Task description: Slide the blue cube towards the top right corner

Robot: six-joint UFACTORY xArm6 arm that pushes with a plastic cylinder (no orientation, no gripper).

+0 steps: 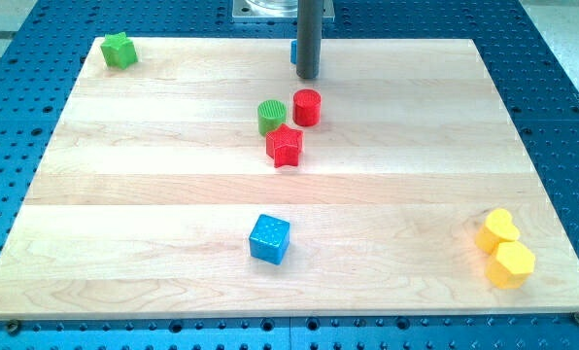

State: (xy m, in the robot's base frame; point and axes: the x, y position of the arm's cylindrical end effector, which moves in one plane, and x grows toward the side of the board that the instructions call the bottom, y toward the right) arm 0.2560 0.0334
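Note:
The blue cube (270, 239) sits on the wooden board (153, 194) near the view's bottom, a little left of centre. My tip (308, 76) is at the view's top centre, far above the cube and just above the red cylinder (307, 107). A small blue block (293, 52) shows as a sliver just left of the rod, mostly hidden behind it.
A green cylinder (271, 117) and a red star (285, 146) cluster with the red cylinder below my tip. A green star (119, 51) lies at the top left corner. Two yellow blocks (498, 229) (511, 263) sit at the bottom right.

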